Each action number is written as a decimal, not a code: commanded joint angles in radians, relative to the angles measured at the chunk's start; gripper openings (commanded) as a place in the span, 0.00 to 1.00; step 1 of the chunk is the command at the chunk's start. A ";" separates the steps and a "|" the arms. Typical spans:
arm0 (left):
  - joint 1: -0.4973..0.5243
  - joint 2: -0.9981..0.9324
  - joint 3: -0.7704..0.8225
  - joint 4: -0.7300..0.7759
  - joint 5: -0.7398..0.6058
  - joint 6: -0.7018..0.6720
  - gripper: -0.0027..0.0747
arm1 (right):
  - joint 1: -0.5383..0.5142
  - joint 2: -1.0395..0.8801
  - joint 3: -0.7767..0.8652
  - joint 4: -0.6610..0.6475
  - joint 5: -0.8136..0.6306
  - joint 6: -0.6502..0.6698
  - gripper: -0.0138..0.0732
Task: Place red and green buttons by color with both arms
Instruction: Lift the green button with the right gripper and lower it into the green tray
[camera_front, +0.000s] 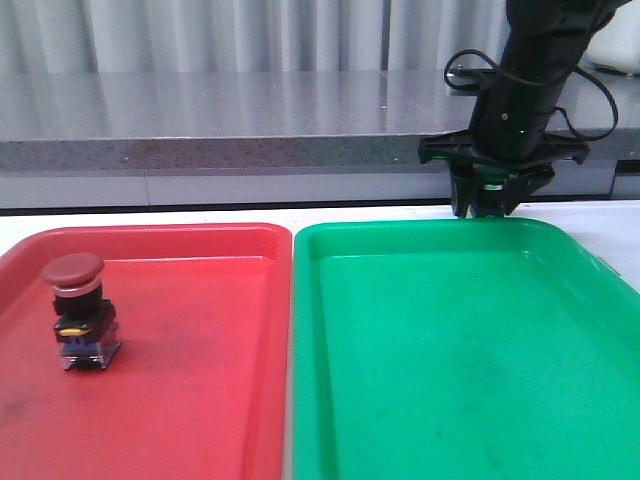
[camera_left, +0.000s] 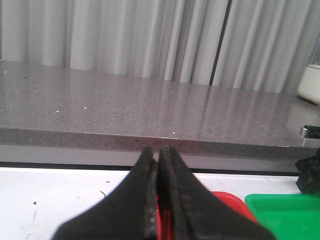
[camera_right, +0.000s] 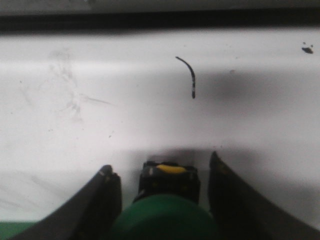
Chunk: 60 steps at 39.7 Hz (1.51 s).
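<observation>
- My right tool (camera_right: 162, 200) was spread, its fingers (camera_right: 102, 200) on either side of the green button (camera_right: 167, 210) without touching it, over the white desk (camera_right: 150, 110) just behind the green tray (camera_front: 470, 350).
- My left tool (camera_left: 160, 200) was pressed together, holding nothing.
- The red button (camera_front: 80, 310) stood upright in the red tray (camera_front: 190, 340), at its left side.
</observation>
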 joint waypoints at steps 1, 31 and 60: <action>0.000 0.008 -0.023 0.000 -0.085 -0.008 0.01 | -0.009 -0.062 -0.033 -0.008 -0.033 0.004 0.42; 0.000 0.008 -0.023 0.000 -0.085 -0.008 0.01 | 0.031 -0.305 -0.058 -0.009 0.042 0.004 0.28; 0.000 0.008 -0.023 0.000 -0.086 -0.008 0.01 | 0.274 -0.617 0.742 0.085 -0.264 0.046 0.28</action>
